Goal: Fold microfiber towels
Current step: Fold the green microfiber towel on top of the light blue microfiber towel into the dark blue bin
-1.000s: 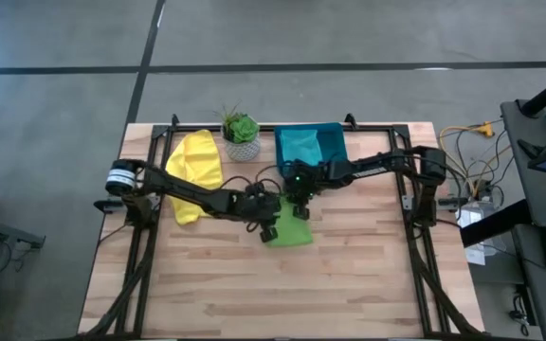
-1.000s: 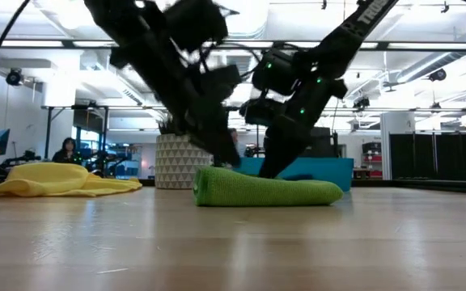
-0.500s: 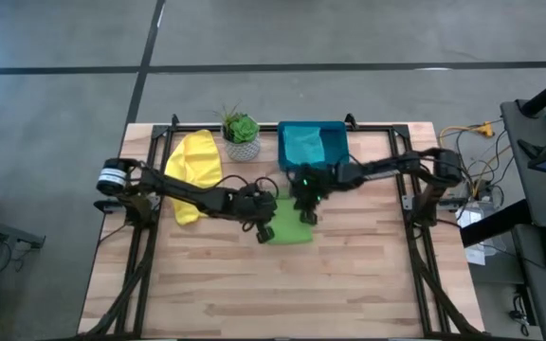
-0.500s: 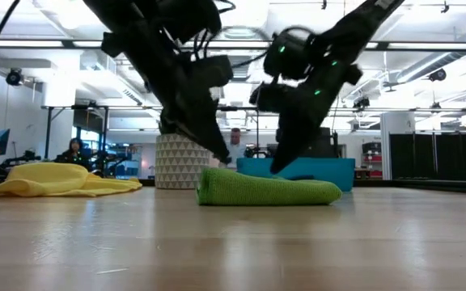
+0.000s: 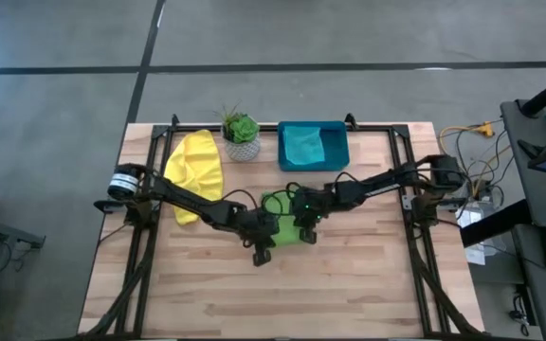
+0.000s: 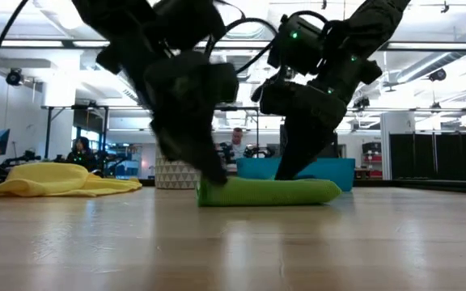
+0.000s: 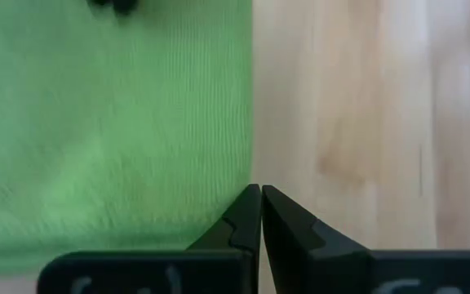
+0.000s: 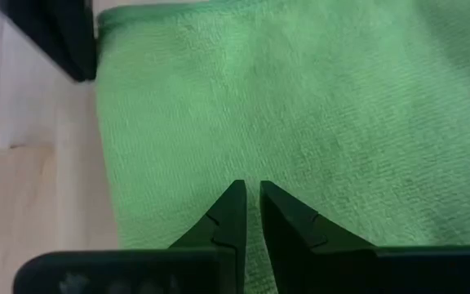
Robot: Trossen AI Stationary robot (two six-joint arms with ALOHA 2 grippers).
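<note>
Green towel (image 5: 282,220) lies under both pincers, left (image 7: 260,196) at its edge.

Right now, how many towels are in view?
3. The yellow towel lies crumpled at the table's far left, the green towel lies folded mid-table under both grippers, and a teal towel sits in the blue tray. More may be hidden beneath it.

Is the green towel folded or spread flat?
Folded. The green towel lies as a thick, rounded-edged bundle on the table in the low view, and looks compact from above.
</note>
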